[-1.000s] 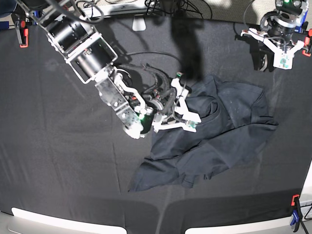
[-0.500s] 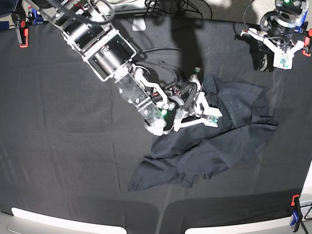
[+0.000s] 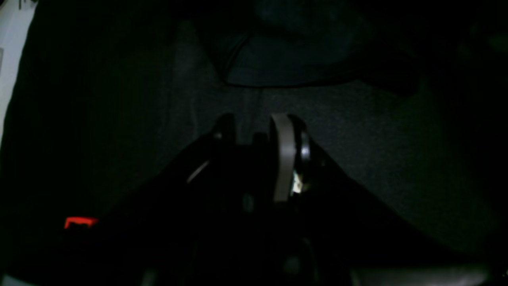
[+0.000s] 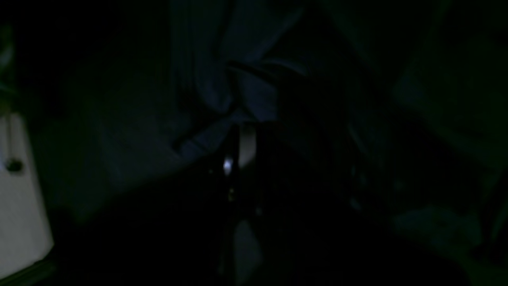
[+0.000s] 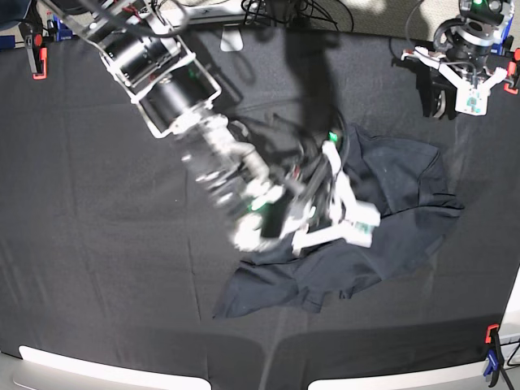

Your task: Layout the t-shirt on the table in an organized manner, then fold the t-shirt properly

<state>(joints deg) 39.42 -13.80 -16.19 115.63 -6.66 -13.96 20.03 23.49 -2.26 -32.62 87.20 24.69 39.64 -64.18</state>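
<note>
The t-shirt [image 5: 382,219] lies crumpled right of centre on the bench [image 5: 97,268], and the right gripper [image 5: 329,223] is well above its bunched middle; the likely fault from here is gathering several layers, or the black bench cloth, which would drag the garment into a tighter heap. The right jaws are blurred by motion, so I cannot tell whether they grip fabric. The left gripper [image 5: 465,85] hangs at the far corner, jaws apart, holding nothing.

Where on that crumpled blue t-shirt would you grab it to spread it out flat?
Probably the pointed lower corner of the t-shirt, coming from the table's front edge. It lies flat and single-layered, clear of the bunched middle where the right gripper works. The left gripper hangs idle, far away.
</note>
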